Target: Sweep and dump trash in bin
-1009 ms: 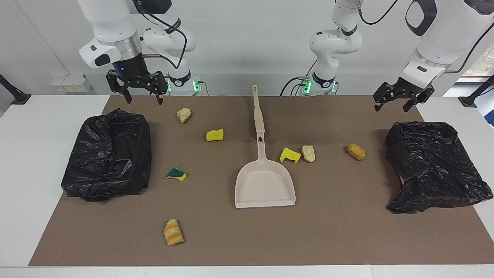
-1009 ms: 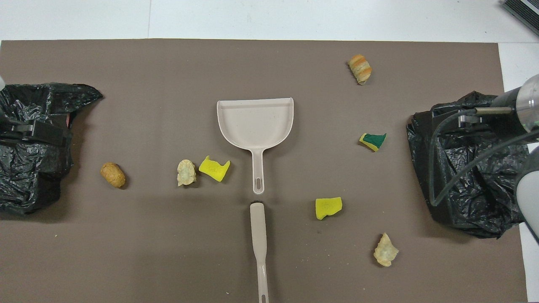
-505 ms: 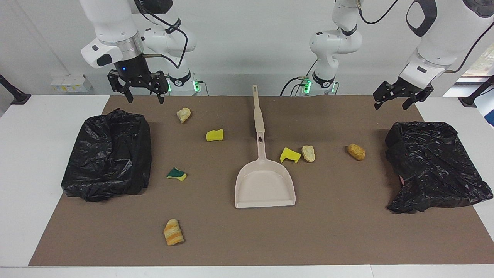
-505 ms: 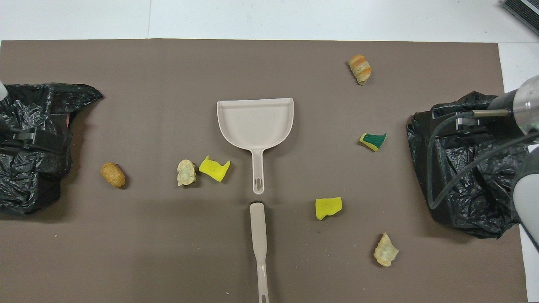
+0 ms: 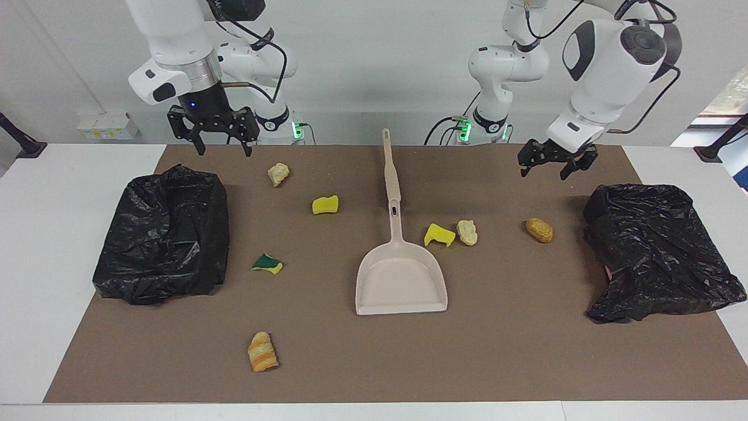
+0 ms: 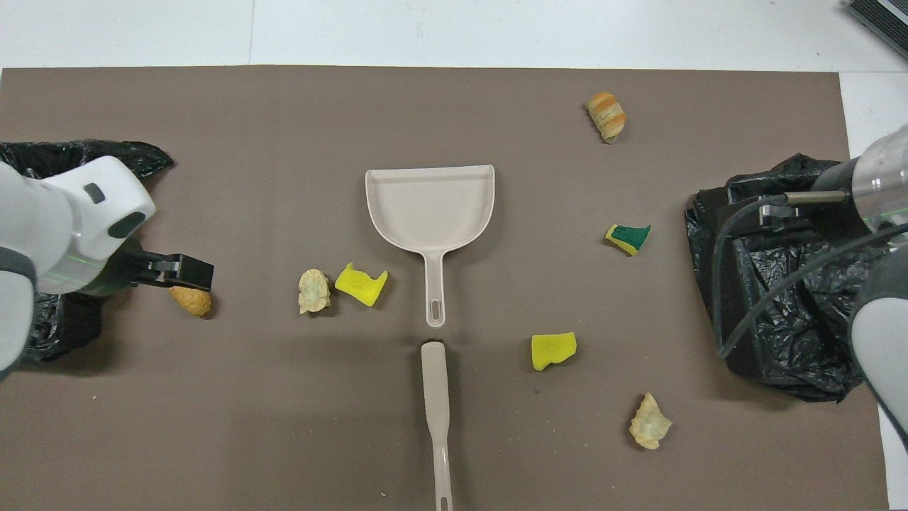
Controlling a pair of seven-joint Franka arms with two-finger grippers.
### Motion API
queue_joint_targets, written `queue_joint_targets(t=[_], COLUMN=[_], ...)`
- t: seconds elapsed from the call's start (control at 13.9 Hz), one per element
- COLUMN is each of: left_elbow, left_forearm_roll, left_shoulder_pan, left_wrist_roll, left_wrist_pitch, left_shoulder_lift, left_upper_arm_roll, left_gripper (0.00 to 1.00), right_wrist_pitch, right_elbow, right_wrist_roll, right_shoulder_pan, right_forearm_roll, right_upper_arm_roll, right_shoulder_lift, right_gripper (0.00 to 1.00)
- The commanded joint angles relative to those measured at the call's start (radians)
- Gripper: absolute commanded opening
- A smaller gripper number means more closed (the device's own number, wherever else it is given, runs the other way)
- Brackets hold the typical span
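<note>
Several scraps of trash lie on the brown mat: a brown lump point(image 5: 539, 230) point(image 6: 191, 301), a pale lump point(image 5: 467, 232) point(image 6: 313, 291) beside a yellow sponge bit point(image 5: 439, 234) point(image 6: 361, 284), another yellow bit point(image 5: 325, 204) point(image 6: 553, 350), a green-yellow bit point(image 5: 267, 264) point(image 6: 628, 238), a pale lump point(image 5: 278, 173) point(image 6: 650, 421) and a striped bread piece point(image 5: 262, 351) point(image 6: 606, 116). Black-bagged bins point(image 5: 163, 234) point(image 5: 654, 251) stand at both ends. My left gripper point(image 5: 543, 169) point(image 6: 186, 273) hangs open and empty over the mat by the brown lump. My right gripper point(image 5: 224, 149) hangs open above the other bin's edge.
A beige dustpan point(image 5: 400, 280) point(image 6: 429, 206) lies mid-mat, its handle pointing toward the robots. A beige brush handle point(image 5: 390, 169) point(image 6: 435, 397) lies in line with it, nearer to the robots. White table point(image 5: 64, 193) surrounds the mat.
The left gripper has swung from above its bin toward the middle, now over the mat near the brown lump. The right gripper has drifted slightly toward the robots. Nothing on the mat moved.
</note>
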Motion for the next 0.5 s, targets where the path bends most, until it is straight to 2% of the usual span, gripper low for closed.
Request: queue_joint_targets(t=[0.0, 0.43], left_elbow=[-0.139, -0.357], left_forearm_roll=[-0.011, -0.021], left_shoulder_pan=[-0.098, -0.371], left_wrist_roll=[-0.095, -0.305], left_wrist_pitch=[0.090, 0.289], left_shoulder_lift=[-0.054, -0.055], left_upper_arm_roll=[0.012, 0.012], left_gripper=[1.00, 1.00], right_wrist_pitch=[0.044, 0.165], right_elbow=[-0.016, -0.006], right_wrist_roll=[0.008, 0.148], right_shoulder_pan=[0.033, 0.178], right_forearm_roll=[0.012, -0.003], right_upper_arm_roll=[0.009, 0.009], right_shoulder_lift=[0.023, 0.143], right_gripper=[1.00, 1.00])
